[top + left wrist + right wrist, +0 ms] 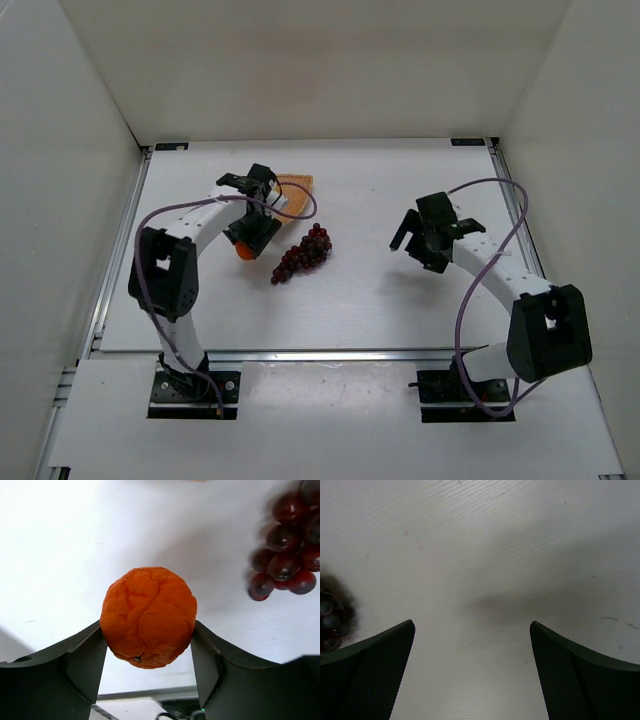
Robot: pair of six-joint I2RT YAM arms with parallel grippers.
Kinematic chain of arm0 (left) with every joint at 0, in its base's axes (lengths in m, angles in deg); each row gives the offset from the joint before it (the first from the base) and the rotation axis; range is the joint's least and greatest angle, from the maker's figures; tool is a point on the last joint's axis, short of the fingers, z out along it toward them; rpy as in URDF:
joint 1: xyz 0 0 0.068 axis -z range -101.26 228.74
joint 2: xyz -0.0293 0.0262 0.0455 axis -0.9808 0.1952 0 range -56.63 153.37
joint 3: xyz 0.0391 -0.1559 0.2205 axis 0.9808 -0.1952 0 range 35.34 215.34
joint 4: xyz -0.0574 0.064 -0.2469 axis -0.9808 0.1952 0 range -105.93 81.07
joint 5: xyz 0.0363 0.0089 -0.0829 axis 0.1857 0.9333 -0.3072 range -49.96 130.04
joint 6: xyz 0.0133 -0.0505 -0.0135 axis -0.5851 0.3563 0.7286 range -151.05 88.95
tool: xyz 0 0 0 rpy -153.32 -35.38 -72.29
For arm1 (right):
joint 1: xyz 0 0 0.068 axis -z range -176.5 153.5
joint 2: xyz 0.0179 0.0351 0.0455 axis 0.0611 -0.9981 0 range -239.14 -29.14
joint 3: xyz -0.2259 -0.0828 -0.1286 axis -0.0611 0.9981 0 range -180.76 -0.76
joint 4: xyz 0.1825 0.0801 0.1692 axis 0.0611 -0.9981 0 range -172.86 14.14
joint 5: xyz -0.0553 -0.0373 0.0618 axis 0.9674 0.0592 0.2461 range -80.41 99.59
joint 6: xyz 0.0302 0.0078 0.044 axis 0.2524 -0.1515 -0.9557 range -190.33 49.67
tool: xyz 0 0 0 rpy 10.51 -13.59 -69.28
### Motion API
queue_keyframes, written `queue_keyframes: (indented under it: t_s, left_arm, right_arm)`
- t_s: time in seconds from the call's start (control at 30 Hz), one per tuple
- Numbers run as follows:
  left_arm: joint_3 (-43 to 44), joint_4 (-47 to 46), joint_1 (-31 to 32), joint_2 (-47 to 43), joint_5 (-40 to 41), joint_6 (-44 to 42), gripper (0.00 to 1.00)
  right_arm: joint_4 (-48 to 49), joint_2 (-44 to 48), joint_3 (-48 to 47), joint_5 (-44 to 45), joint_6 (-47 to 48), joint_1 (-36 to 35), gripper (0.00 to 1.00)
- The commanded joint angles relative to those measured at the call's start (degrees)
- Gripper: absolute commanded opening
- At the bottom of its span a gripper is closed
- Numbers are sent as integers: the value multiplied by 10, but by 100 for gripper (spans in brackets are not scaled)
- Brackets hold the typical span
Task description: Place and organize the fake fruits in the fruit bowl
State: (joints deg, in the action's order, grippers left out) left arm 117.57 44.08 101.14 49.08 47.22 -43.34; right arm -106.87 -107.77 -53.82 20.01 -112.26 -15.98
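My left gripper (246,248) is shut on the round orange (148,616), which also shows under the arm in the top view (244,253); both fingers press its sides. The purple-red grape bunch (303,254) lies on the table just right of the orange and shows at the right edge of the left wrist view (290,545). The wicker fruit bowl (296,184) is behind the left arm, mostly hidden by it. My right gripper (412,242) is open and empty over bare table right of the grapes (330,617). The yellow fruit is out of view.
White walls enclose the table on the left, back and right. A metal rail (330,353) runs along the near edge in front of the arm bases. A purple cable (300,212) loops off the left arm near the bowl.
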Motion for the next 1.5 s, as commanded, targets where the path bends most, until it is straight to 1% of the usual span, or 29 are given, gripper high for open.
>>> queue_keyframes:
  t_s: [0.0, 0.03, 0.07, 0.13, 0.17, 0.23, 0.27, 0.3, 0.33, 0.37, 0.43, 0.47, 0.57, 0.63, 0.67, 0.77, 0.9, 0.93, 0.97, 1.0, 1.07, 1.23, 1.27, 1.33, 1.47]
  left_arm:
    - [41, -28, -7, -91, 81, -33, 23]
    - [41, -52, -19, -109, 91, -40, 23]
    - [46, -102, -26, -115, 91, -47, 23]
    - [59, -140, -48, -106, 60, -48, 26]
    - [93, -149, -54, -91, 50, -35, 26]
    - [143, -149, -67, -25, 42, -17, 26]
    - [191, -149, -67, -1, 42, -1, 26]
    - [210, -149, -67, 20, 42, -1, 26]
    - [228, -149, -67, 61, 42, 4, 26]
    - [258, -149, -67, 80, 42, 4, 26]
    - [281, -149, -67, 124, 42, 10, 26]
    - [301, -149, -67, 137, 58, 10, 27]
    - [322, -149, -67, 170, 100, 24, 27]
    - [329, -149, -67, 176, 100, 24, 27]
    - [329, -149, -67, 182, 106, 24, 28]
    - [329, -149, -67, 200, 111, 24, 28]
    - [323, -149, -67, 212, 110, 24, 37]
    - [317, -149, -67, 212, 110, 24, 43]
    - [317, -149, -67, 212, 102, 24, 57]
    - [310, -149, -67, 212, 97, 24, 68]
    - [297, -149, -67, 207, 90, 24, 85]
    - [275, -149, -67, 177, 85, 24, 95]
    - [270, -149, -67, 170, 85, 24, 95]
    - [270, -149, -67, 152, 85, 29, 99]
    - [247, -144, -72, 104, 85, 42, 100]
  right_arm:
    - [51, -27, -24, -84, -65, -16, 100]
    - [79, -36, -24, -98, -79, -22, 100]
    - [87, -59, -34, -107, -79, -37, 100]
    - [87, -85, -74, -112, -86, -56, 100]
    - [87, -112, -91, -112, -86, -77, 100]
    - [76, -136, -141, -106, -74, -106, 100]
    - [71, -161, -157, -106, -74, -115, 100]
    - [65, -173, -172, -101, -68, -124, 100]
    - [54, -194, -201, -101, -68, -139, 100]
    - [48, -204, -213, -101, -61, -145, 100]
    - [38, -230, -230, -95, -61, -156, 100]
    - [23, -240, -247, -94, -61, -163, 100]
    - [-9, -281, -271, -102, -61, -174, 100]
    - [-9, -304, -285, -108, -56, -180, 100]
    - [-9, -311, -285, -113, -56, -187, 100]
    - [16, -331, -306, -124, -31, -204, 100]
    - [29, -350, -335, -135, -18, -224, 100]
    - [29, -357, -335, -135, -18, -224, 100]
    - [29, -363, -335, -135, -18, -230, 100]
    - [29, -370, -341, -135, -18, -231, 100]
    - [29, -378, -341, -135, -31, -231, 100]
    - [29, -418, -370, -153, -61, -231, 100]
    - [29, -423, -384, -160, -61, -231, 100]
    - [29, -440, -397, -160, -85, -231, 100]
    - [9, -468, -420, -160, -127, -225, 100]
